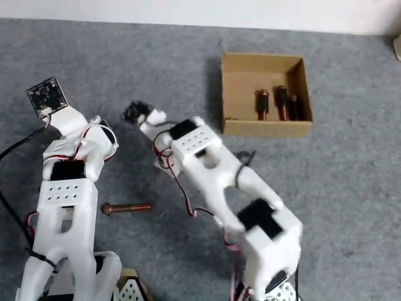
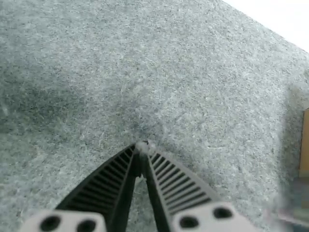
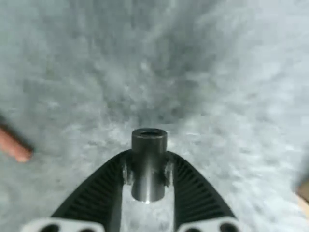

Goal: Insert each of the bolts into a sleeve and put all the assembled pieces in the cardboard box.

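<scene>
The right tool (image 3: 147, 169), with ribbed black fingers, grips a dark, hollow cylindrical metal sleeve (image 3: 149, 145) whose open bore shows past the fingertips. From above, the tool hangs over the fuzzy grey felt surface (image 1: 338, 188), near the brown square cardboard box (image 1: 266, 128) but clear of it. Copper-and-black assembled pieces (image 1: 282, 103) lie in the box. A slim copper-coloured bolt (image 1: 126, 207) lies flat between the arms with open felt around it. The left tool (image 2: 142, 151) is pinched closed on nothing, its tips meeting over bare felt.
</scene>
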{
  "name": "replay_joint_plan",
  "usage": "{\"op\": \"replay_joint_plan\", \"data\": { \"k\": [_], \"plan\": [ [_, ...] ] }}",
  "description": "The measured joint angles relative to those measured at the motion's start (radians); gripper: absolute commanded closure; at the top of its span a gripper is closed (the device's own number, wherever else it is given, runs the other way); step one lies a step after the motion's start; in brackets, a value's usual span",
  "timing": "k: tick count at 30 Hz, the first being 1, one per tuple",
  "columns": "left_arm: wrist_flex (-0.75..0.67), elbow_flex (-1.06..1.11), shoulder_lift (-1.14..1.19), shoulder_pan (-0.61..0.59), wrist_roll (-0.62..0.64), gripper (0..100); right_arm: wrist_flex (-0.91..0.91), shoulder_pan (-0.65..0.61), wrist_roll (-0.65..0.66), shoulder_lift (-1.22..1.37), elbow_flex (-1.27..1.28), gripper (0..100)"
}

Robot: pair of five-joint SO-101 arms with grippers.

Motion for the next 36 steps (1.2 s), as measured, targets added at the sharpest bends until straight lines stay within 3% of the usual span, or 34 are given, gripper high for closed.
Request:
{"op": "replay_joint_plan", "data": {
  "k": [4,8,15,21,24,28,36],
  "plan": [
    [0.000,-0.002,0.000,0.000,0.011,99,0.120,0.008,-0.008,-0.204,0.000,99.4],
    [0.078,-0.092,0.005,0.055,0.110,99,0.241,0.061,-0.034,-0.371,0.000,99.4],
    [0.551,-0.295,0.005,0.092,0.120,99,0.465,0.219,-0.058,-0.546,0.000,99.4],
    [0.907,-0.255,-0.028,0.161,0.117,99,0.554,0.319,-0.058,-0.586,0.000,99.4],
    [0.921,-0.158,-0.029,0.163,0.141,99,0.578,0.316,-0.049,-0.588,0.025,99.4],
    [0.870,-0.028,-0.032,0.163,0.264,99,0.580,0.325,-0.048,-0.592,0.138,99.4],
    [0.784,0.089,-0.032,0.232,0.301,99,0.451,0.325,-0.048,-0.595,0.400,99.4]
  ]
}}
